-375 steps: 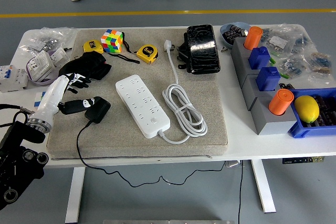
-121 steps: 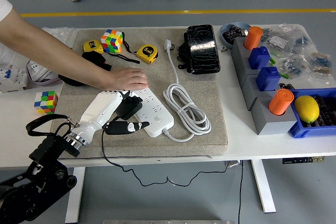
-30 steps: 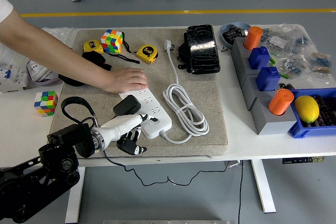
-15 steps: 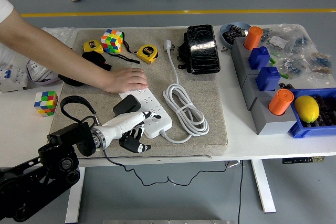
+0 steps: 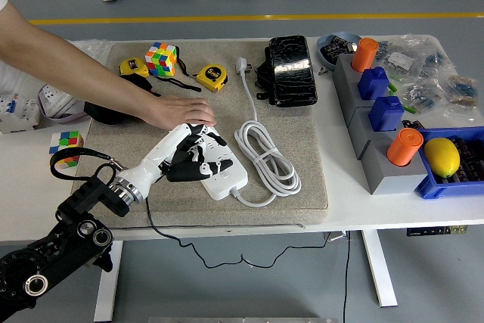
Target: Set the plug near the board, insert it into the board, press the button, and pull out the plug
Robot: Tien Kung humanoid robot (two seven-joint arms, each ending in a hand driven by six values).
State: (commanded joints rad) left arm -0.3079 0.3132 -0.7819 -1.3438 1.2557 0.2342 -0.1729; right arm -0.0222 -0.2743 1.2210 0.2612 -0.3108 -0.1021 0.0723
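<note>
No legible writing, left hand (image 5: 190, 155) clamped on black plug (image 5: 184, 171) over white power strip (image 5: 215, 168), person's hand (image 5: 181, 113) pressing strip's far end, grey mat (image 5: 295, 141), white counter (image 5: 355, 187), grey floor with yellow line (image 5: 249, 17).

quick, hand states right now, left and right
Left hand: over the power strip, fingers curled around the black plug.
Right hand: not in view.

- Power strip (image 5: 224, 175): white, on a grey-beige mat (image 5: 295, 179).
- Coiled cable (image 5: 265, 158): white.
- Plug (image 5: 187, 169): black, with a black cord (image 5: 162, 234).
- Left hand (image 5: 190, 153): white shell, black fingers.
- Two puzzle cubes (image 5: 161, 58) (image 5: 66, 145): multicoloured squares.
- Tape measures (image 5: 211, 77): yellow and black.
- Case (image 5: 289, 69): glossy black.
- Cylinders (image 5: 404, 147): orange, on grey blocks (image 5: 386, 172).
- Lemon (image 5: 442, 156): yellow, in a blue bin (image 5: 431, 187).
- Table (image 5: 393, 206): white.
</note>
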